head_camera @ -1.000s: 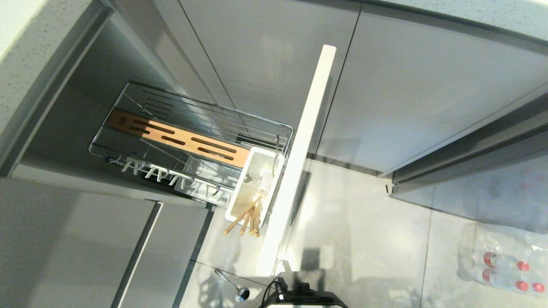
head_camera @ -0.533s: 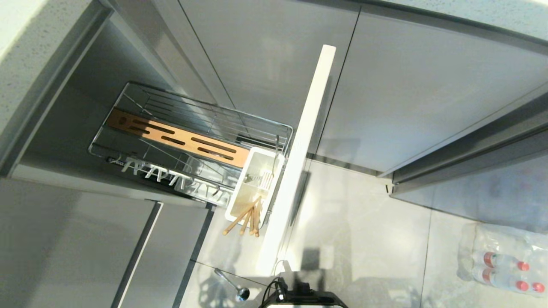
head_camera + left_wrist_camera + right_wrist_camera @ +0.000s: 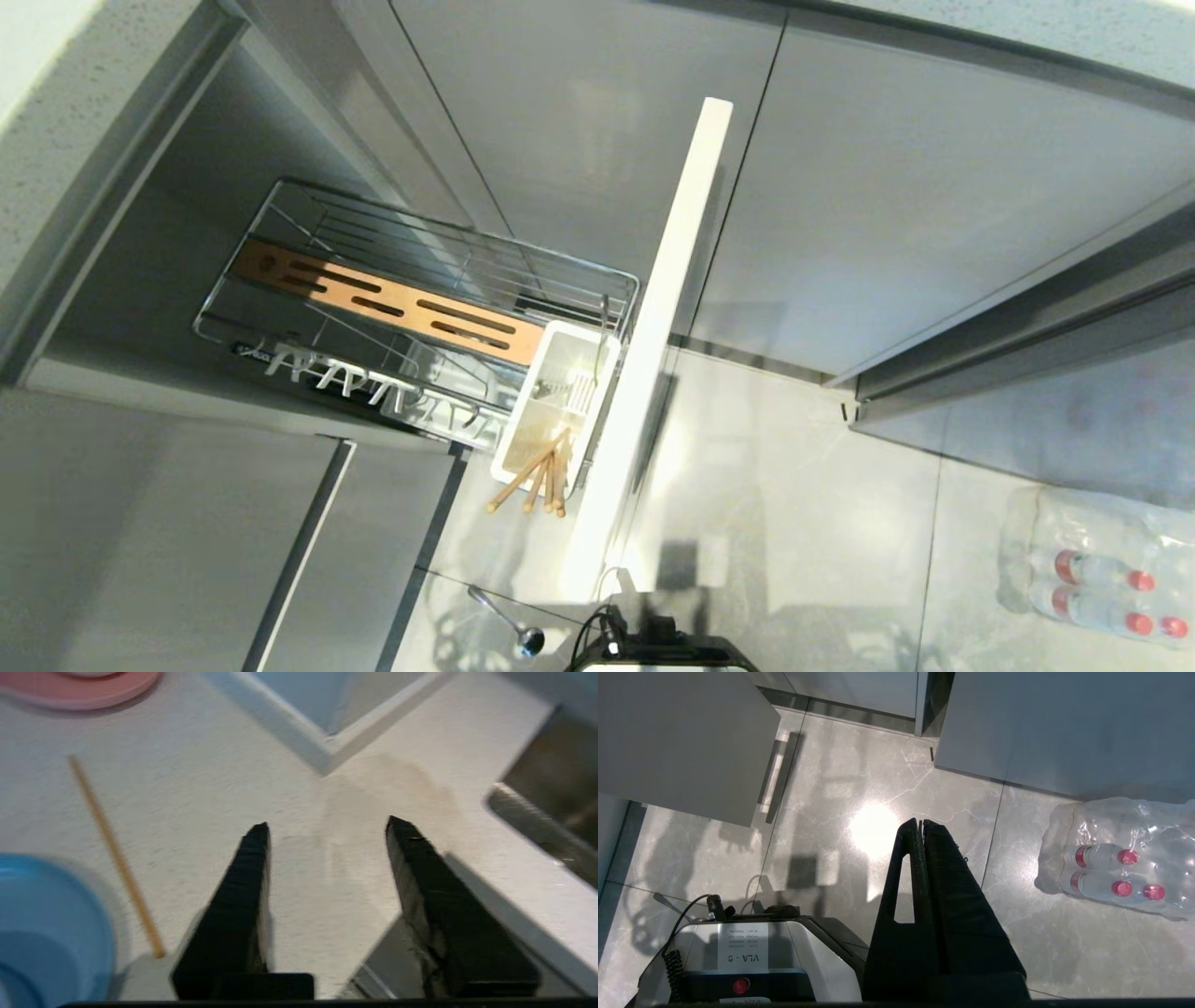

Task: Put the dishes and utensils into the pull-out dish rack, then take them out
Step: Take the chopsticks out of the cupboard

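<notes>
Right wrist view: robot base (image 3: 747,956) label, inverted, reads "VLA - 8".

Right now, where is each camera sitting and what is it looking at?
Head view: high up, looking down at the pull-out dish rack; only the robot's base shows.
Left wrist view: behind the open left gripper, over a countertop.
Right wrist view: behind the shut right gripper, facing the floor.
Shared: the head and right wrist views show the water bottles.
</notes>
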